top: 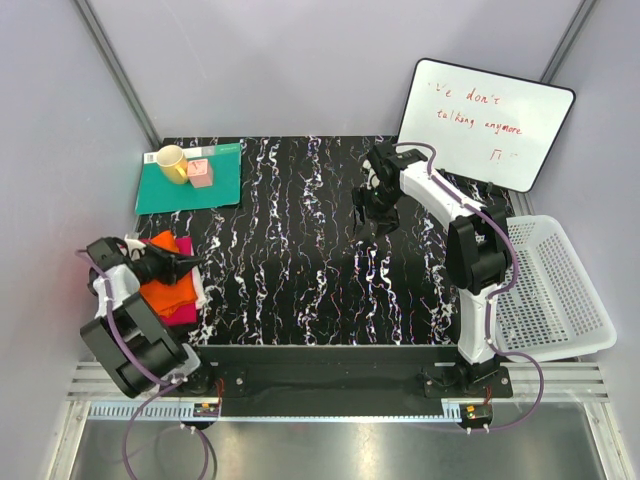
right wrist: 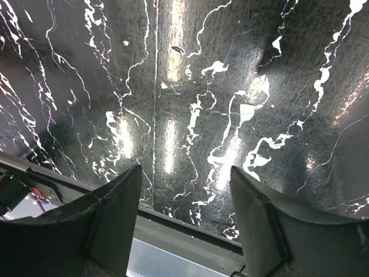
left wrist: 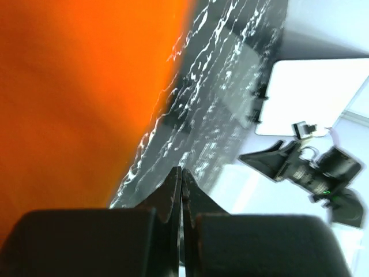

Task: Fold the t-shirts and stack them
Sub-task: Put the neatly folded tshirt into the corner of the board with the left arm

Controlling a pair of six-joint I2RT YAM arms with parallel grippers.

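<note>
The orange t-shirt (top: 160,288) lies folded on top of the magenta-pink t-shirt (top: 182,314) at the lower left of the top view, close to the left arm's base. Pink shows along the pile's right and lower edges. The pile's long axis runs roughly top to bottom of that frame, leaning a little; I cannot tell which end is the collar.

The left end effector (top: 192,264) is over the orange shirt's right edge. Its fingers are clenched together with no cloth between them, as its wrist view shows.

The stacking looks nearly done, so what remains is probably tidying. Any lift should go straight up so the fingers do not drag the top layer off square.

The right end effector (top: 372,222) is released, its fingers spread wide over the bare marbled tabletop (top: 300,270), well apart from the shirts.
</note>
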